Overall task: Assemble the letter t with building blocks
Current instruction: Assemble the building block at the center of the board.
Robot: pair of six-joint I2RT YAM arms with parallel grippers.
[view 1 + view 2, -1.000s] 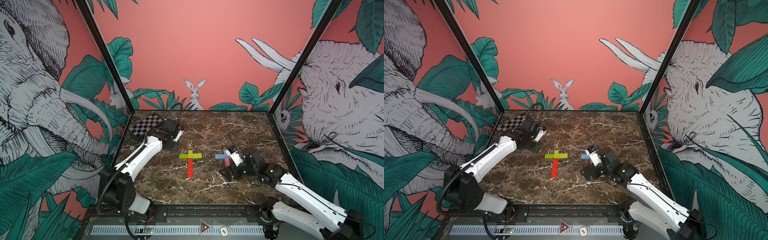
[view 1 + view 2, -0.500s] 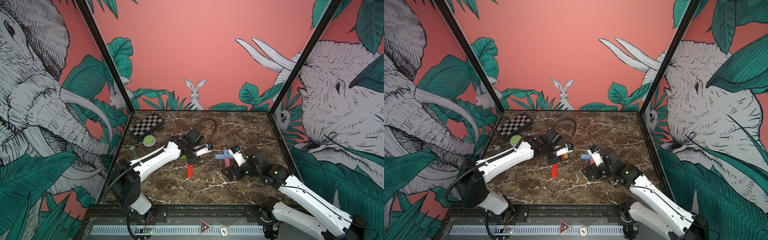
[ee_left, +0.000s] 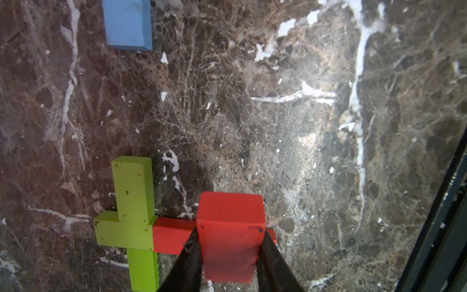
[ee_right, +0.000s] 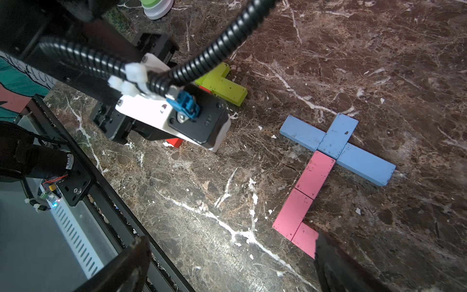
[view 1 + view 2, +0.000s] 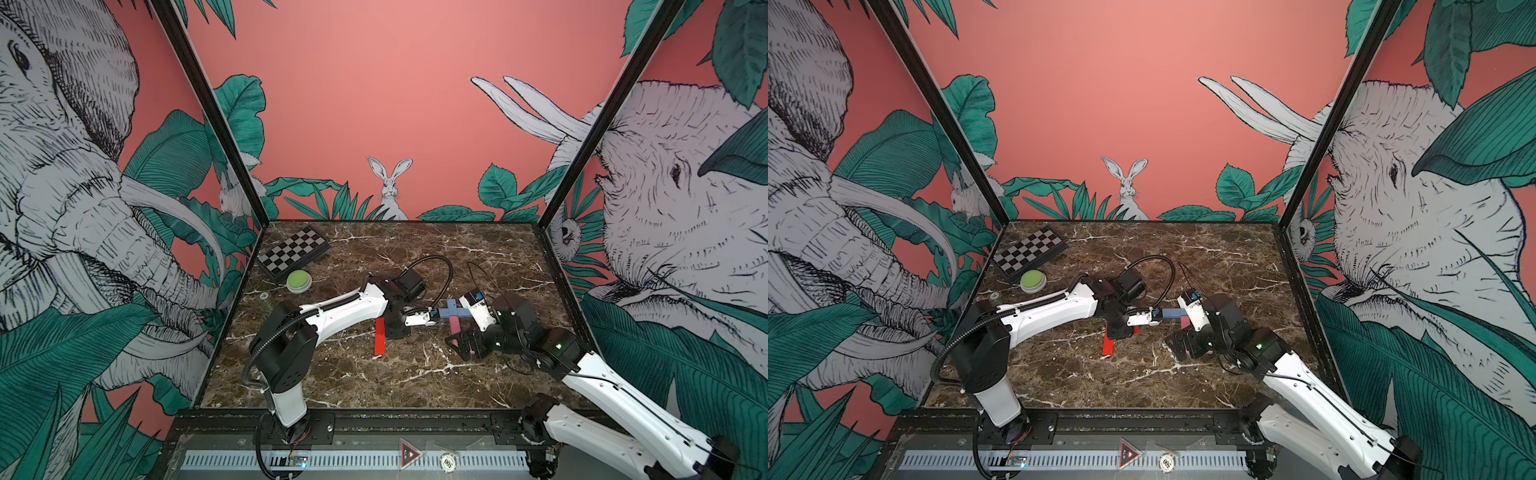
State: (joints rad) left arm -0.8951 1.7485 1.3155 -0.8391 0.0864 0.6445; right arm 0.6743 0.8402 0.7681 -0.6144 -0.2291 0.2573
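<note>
Clamping a red block (image 3: 228,207) in left gripper (image 3: 231,231) above the red stem (image 3: 171,235) adjoining the lime-green crossbar (image 3: 134,187), near tabletop (image 3: 303,126) centre, presumably to extend that stem. Holding right gripper (image 4: 232,250) wide, empty, beside pink-and-blue t (image 4: 336,141).

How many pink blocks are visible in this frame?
3, in the right wrist view: one flat pink rectangular block touching the light blue crossbar, a second end to end with it, a third at the foot, partly behind a black finger. Others may be hidden.
</note>
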